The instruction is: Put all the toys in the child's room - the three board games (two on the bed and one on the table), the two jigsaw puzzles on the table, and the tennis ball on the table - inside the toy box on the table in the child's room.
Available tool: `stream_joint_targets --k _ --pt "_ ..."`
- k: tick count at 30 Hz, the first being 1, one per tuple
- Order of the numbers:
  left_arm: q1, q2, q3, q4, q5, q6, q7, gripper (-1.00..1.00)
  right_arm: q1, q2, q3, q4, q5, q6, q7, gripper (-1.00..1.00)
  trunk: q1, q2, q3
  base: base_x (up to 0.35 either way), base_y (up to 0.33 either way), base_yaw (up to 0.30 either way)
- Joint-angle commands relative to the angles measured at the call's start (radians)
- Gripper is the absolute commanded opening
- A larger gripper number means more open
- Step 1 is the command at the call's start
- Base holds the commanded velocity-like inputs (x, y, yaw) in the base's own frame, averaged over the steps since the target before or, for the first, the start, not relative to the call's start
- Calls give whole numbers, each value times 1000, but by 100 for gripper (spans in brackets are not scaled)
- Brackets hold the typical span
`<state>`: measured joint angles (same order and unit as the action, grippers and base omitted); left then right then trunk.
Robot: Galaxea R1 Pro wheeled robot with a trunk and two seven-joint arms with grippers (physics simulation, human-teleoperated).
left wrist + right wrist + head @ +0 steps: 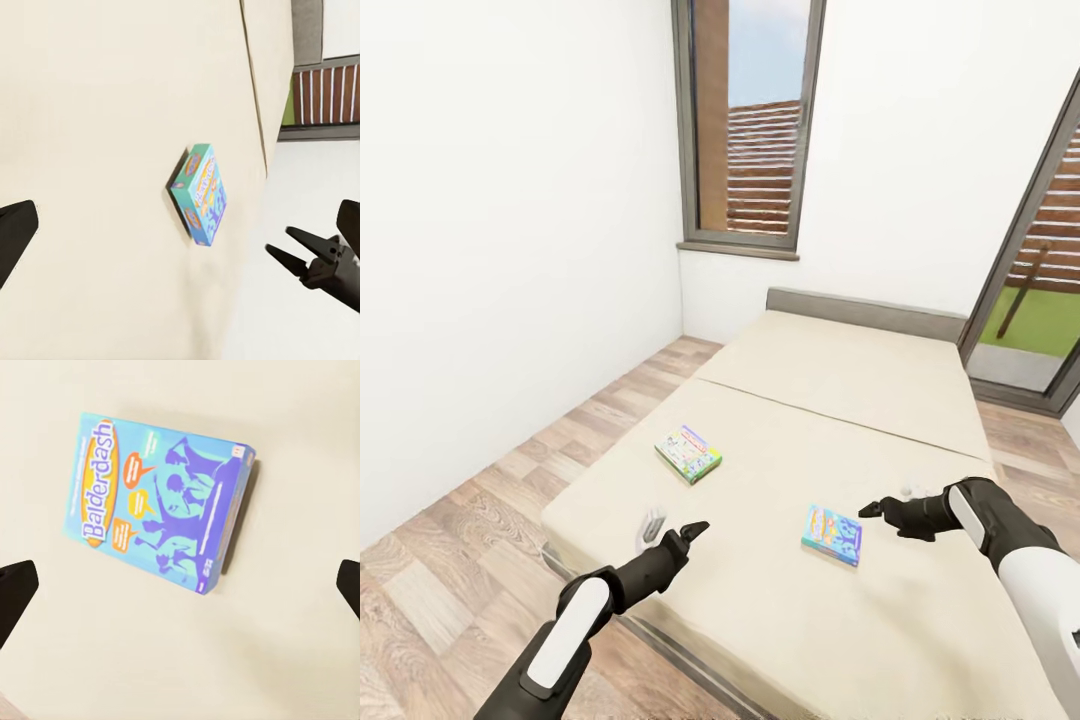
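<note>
The beige bed [840, 400] carries 2 board games [689, 453] [832, 534]; left gripper [690, 532] and right gripper [872, 510] hover above, jaws apart.

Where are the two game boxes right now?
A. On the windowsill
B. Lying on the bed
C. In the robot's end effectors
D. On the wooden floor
B. The blue Balderdash box and the green-edged game box both lie flat on the beige bed, apart from each other, and no end effector holds one.
</note>
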<state>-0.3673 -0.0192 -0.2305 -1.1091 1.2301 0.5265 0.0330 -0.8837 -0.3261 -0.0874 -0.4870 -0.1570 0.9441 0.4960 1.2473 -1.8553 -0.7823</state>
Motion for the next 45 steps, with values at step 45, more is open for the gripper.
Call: stream_joint_targets --k 45 --pt "-129 -20 -44 8 12 4 95 100 -34 8 -8 -5 -39 -30 5 100 46 -85 -102 0 0 0"
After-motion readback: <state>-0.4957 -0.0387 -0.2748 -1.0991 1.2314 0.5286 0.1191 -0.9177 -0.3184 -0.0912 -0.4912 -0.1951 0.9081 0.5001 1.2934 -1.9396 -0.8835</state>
